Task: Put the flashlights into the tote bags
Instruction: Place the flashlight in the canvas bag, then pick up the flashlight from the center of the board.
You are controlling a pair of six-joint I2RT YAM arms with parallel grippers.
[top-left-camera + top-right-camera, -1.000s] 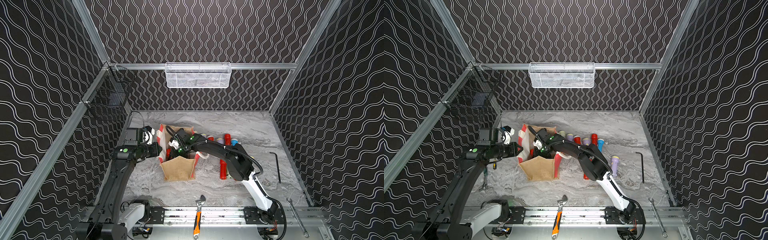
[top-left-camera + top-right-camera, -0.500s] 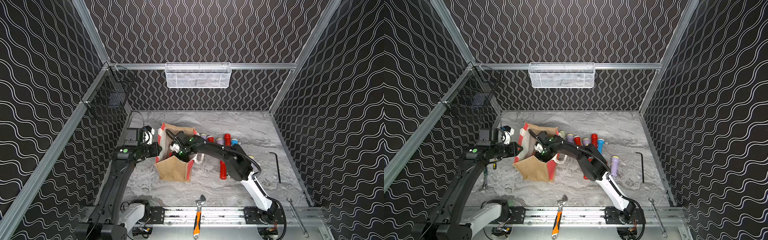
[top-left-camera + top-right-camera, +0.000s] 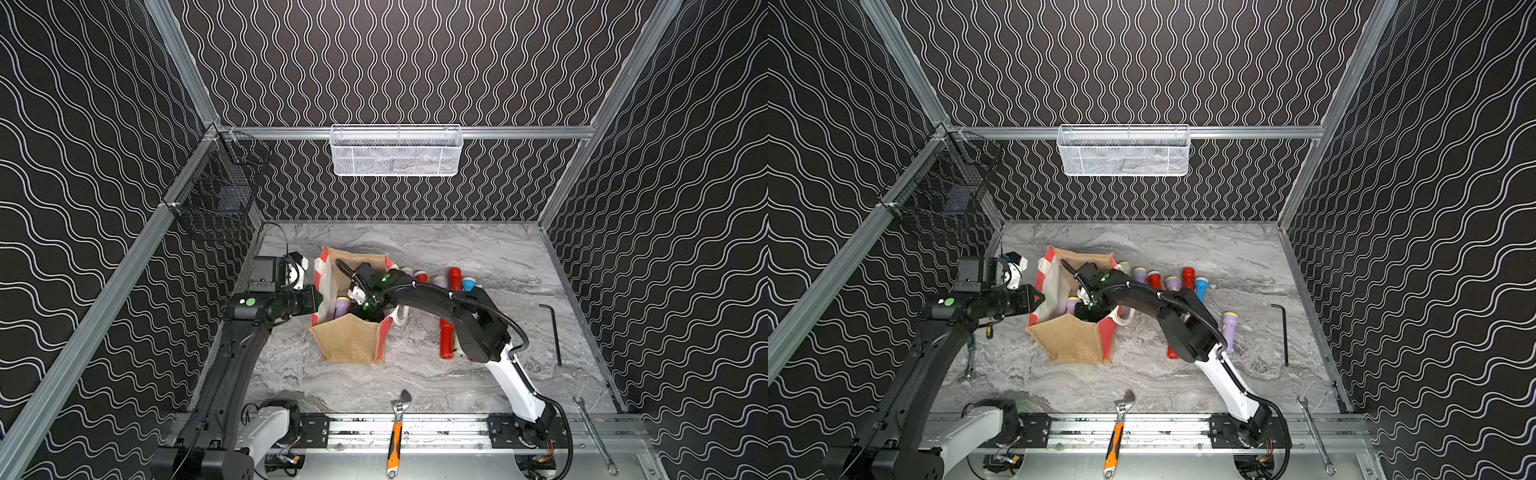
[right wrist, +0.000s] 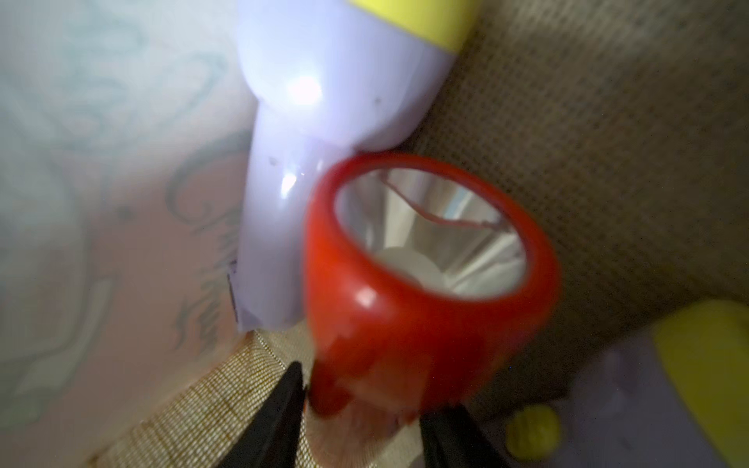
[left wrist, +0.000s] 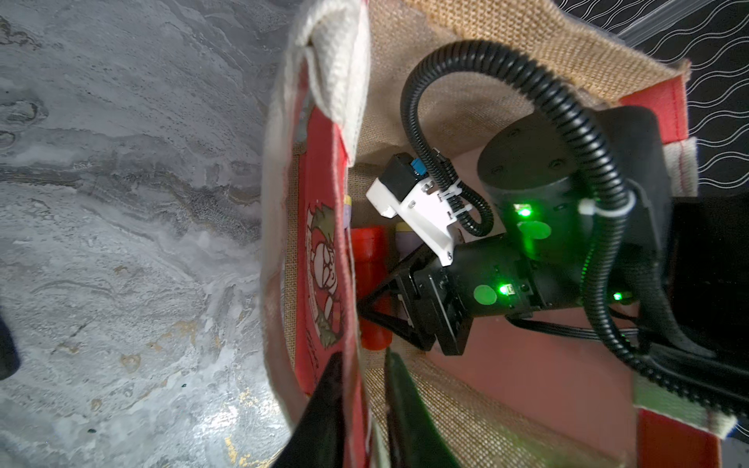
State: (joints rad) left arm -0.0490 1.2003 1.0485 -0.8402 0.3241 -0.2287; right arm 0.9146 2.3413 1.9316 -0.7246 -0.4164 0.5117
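Tabletop (image 3: 478, 249): grey marbled stone is enclosed by black walls patterned with white wavy lines.
Red flashlight (image 4: 425, 263): it is seen inside the tote bag (image 3: 349, 345), lens turned to the right wrist camera, its outline blurred.
Lilac flashlight (image 4: 324, 121): yellow-rimmed, it is leaned on the bag's printed inner wall, touching the red head.
Bag position: it is stood upright with its mouth open, left of the table's middle.
Loose flashlights (image 3: 1172, 282): a row of lilac, red and blue ones is laid just beside the bag's right side.
Right gripper (image 4: 362, 395): it is placed inside the bag with a jaw on each side of the red body. Whether the body is pressed cannot be told.
Left gripper (image 5: 362, 360): it is clamped on the bag's red-and-white side panel, one finger outside and one inside.
Orange-handled wrench (image 3: 395, 432): it is laid on the front rail.
Hex key (image 3: 550, 332): it is laid near the right wall.
White mesh basket (image 3: 397, 151): it is hung on the back wall.
Black wire basket (image 3: 216, 195): it is hung on the left wall.
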